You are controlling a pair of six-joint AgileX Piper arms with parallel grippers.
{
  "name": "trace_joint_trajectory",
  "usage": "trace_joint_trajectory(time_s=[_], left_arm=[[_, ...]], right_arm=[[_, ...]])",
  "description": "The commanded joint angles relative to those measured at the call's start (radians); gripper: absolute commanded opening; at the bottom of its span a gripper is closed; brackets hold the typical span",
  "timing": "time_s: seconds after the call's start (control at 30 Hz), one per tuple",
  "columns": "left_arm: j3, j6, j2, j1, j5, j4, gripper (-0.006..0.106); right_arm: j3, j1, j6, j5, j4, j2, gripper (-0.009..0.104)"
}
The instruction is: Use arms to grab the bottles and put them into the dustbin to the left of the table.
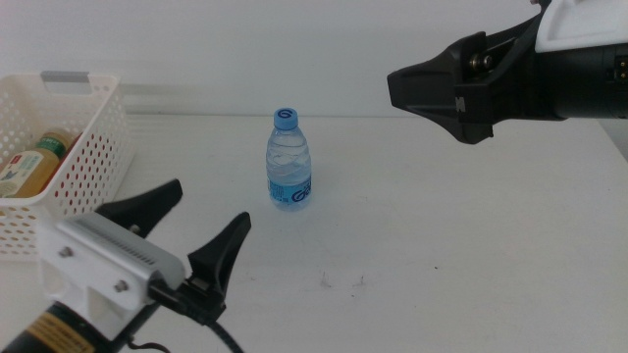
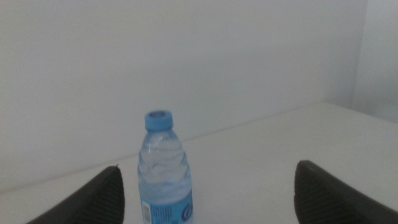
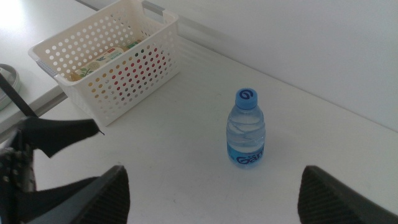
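Left tool (image 1: 192,213) released, water bottle (image 1: 289,160) upright just beyond, apart from it

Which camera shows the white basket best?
The right wrist view: the whole basket shows, perforated sides and contents included. The middle view cuts it off at the picture's edge. The left wrist view doesn't show it.

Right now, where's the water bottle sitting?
The water bottle stands upright on the white table, a little left of centre in the middle view, right of the basket and just beyond the open left pincer.
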State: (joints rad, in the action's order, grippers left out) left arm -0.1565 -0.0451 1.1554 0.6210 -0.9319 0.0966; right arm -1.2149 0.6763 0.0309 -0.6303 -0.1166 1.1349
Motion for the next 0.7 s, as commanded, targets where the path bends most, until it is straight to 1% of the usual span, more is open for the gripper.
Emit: trace_joint_trajectory(time_s=[0.0, 0.07, 0.17, 0.3, 0.37, 0.5, 0.57, 0.67], left_arm=[[0.007, 0.034, 0.057, 0.007, -0.09, 0.009, 0.093], [-0.007, 0.045, 0.096, 0.007, -0.083, 0.009, 0.093], [-0.024, 0.105, 0.147, 0.007, -0.052, 0.012, 0.093], [-0.071, 0.081, 0.258, -0.01, -0.097, 0.017, 0.093], [-0.115, 0.073, 0.324, -0.036, -0.1, -0.003, 0.093], [-0.233, 0.103, 0.469, -0.091, -0.104, -0.085, 0.093], [-0.284, 0.105, 0.536, -0.101, -0.104, -0.09, 0.093], [-0.364, 0.103, 0.625, -0.105, -0.104, -0.07, 0.093]], right_arm=[[-0.004, 0.003, 0.003, 0.0, 0.003, -0.003, 0.093], [-0.004, 0.003, 0.003, 0.0, 0.003, -0.003, 0.093], [-0.004, 0.003, 0.003, 0.0, 0.003, -0.003, 0.093], [-0.004, 0.003, 0.003, 0.0, 0.003, -0.003, 0.093], [-0.004, 0.003, 0.003, 0.0, 0.003, -0.003, 0.093], [-0.004, 0.003, 0.003, 0.0, 0.003, -0.003, 0.093], [-0.004, 0.003, 0.003, 0.0, 0.003, -0.003, 0.093], [-0.004, 0.003, 0.003, 0.0, 0.003, -0.003, 0.093]])
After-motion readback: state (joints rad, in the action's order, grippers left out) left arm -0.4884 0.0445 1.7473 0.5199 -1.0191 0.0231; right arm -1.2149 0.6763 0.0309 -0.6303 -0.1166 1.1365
